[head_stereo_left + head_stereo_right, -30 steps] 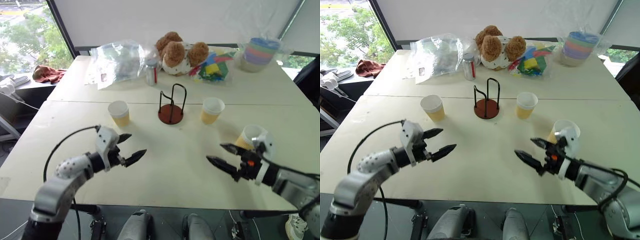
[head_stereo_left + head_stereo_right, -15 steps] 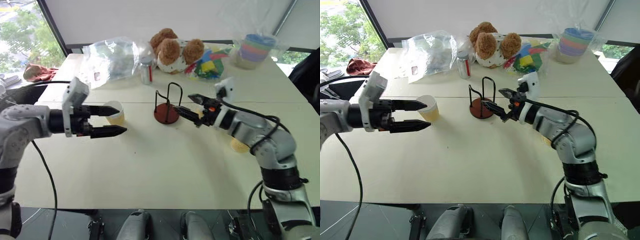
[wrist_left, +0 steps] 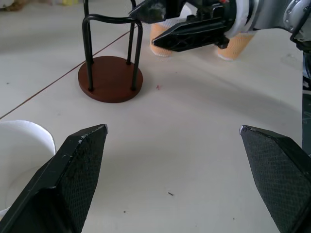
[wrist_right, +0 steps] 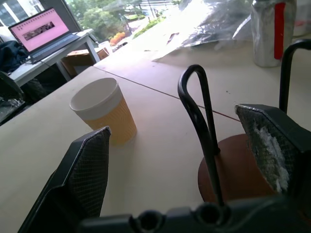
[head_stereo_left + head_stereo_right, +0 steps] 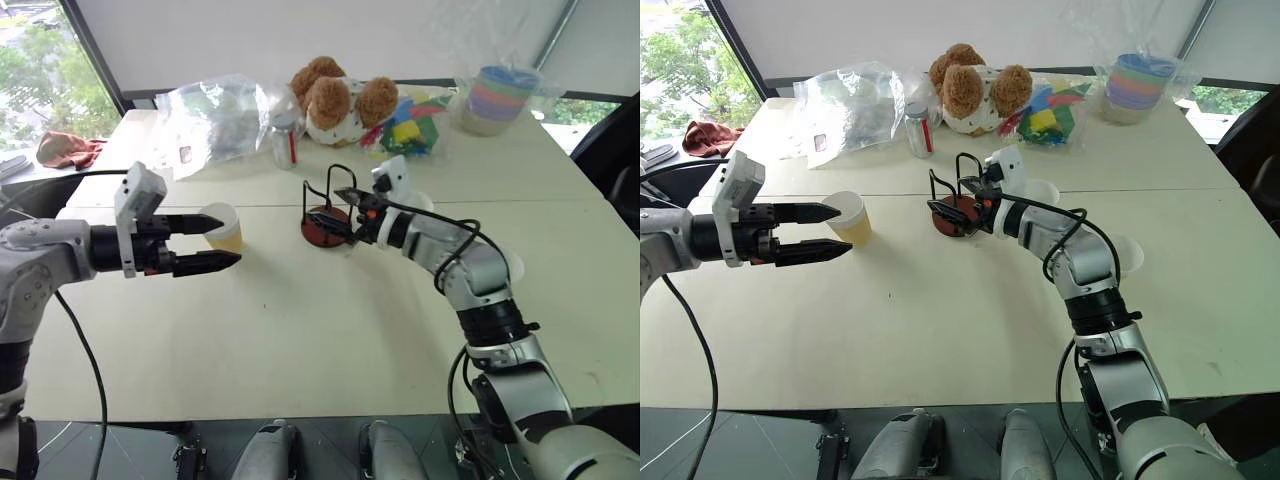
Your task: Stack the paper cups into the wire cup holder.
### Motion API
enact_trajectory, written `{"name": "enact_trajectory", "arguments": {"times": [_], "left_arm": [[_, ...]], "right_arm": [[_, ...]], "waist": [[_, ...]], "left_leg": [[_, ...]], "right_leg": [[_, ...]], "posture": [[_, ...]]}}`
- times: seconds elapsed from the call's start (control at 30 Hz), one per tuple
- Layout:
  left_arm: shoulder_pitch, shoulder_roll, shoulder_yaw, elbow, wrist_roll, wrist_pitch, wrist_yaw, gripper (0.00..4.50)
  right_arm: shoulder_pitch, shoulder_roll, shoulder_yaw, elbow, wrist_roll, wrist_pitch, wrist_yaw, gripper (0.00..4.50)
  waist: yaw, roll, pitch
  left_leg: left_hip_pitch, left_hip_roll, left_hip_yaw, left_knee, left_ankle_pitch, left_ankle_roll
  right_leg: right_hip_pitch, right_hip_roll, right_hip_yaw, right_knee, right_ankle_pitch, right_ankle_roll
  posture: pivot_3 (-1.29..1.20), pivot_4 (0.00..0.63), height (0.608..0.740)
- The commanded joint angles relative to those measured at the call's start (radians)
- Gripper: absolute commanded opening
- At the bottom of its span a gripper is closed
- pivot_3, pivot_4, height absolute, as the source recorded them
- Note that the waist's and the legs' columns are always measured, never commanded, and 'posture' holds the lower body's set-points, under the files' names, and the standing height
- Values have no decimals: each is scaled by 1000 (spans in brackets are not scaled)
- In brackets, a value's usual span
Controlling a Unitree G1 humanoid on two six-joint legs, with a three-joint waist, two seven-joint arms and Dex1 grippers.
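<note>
— What sort of place is this?
— An office or lab test room; pale tables [image 5: 330, 330] pushed together beside large windows [image 5: 40, 70] with trees outside; an open laptop [image 4: 41, 26] sits on a side desk [image 4: 53, 53].

The paper cups [image 5: 222, 226] are yellow-tan outside with a white rim band and white interior. The wire cup holder [image 5: 325, 208] has a reddish-brown disc base and black wire loops. The table [image 5: 330, 330] is cream-white. The can [image 4: 268, 30] is silver with a red stripe. The plush toy [image 5: 335, 98] is brown and white. The bowls [image 5: 496, 98] are pastel-coloured.
</note>
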Motion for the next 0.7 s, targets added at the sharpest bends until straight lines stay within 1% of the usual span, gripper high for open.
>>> {"name": "enact_trajectory", "arguments": {"times": [0.03,0.13,0.17,0.27,0.37,0.47,0.57,0.6,0.7], "left_arm": [[-5,-4,22,-15,13,-29,14,4500],[-4,-6,21,-13,24,-40,18,4500],[-3,-7,21,-11,26,-44,18,4500],[-4,-12,18,-4,35,-54,18,4500],[-7,-20,10,0,43,-64,17,4500],[-17,-25,1,3,41,-64,9,4500],[-35,-24,-17,27,54,-75,-7,4500],[-46,-27,-27,42,64,-83,-13,4500],[-72,-39,-56,74,87,-103,-34,4500]], "right_arm": [[-48,40,1,47,-46,-63,-5,3695],[-53,59,-7,68,-71,-79,-10,2253],[-52,63,-10,71,-75,-83,-10,1601],[-48,72,-23,54,-79,-79,-16,87],[-45,77,-36,3,-77,-57,-33,87],[-46,93,-55,-160,-69,55,-131,87],[-24,103,-50,-372,-83,235,-253,87],[-1,109,-54,-459,-84,324,-306,87],[82,120,-58,-679,-95,535,-424,87]], "waist": [[-1,0,0],[-1,0,0],[-1,0,0],[-1,0,0],[-2,0,0],[-2,0,0],[1,0,0],[2,0,0],[6,-2,-1]], "left_leg": [[0,0,0,0,0,-1],[0,0,0,-1,1,-1],[0,0,0,-1,1,-2],[0,0,0,-1,1,-2],[0,0,0,-2,1,-2],[0,0,0,-2,1,-3],[-5,0,0,-2,3,-5],[-6,0,0,-2,3,-6],[-7,0,0,-3,4,-6]], "right_leg": [[-1,0,1,0,0,0],[-2,1,2,2,0,0],[-2,1,3,4,0,0],[-2,1,3,5,0,0],[-2,1,3,6,0,0],[-5,1,4,9,0,0],[-13,1,6,14,0,0],[-15,1,6,15,0,0],[-15,1,6,15,0,0]], "posture": [[0,150,740],[0,150,740],[0,150,740],[0,150,740],[0,150,740],[0,150,740],[0,150,740],[0,150,740],[0,150,740]]}}
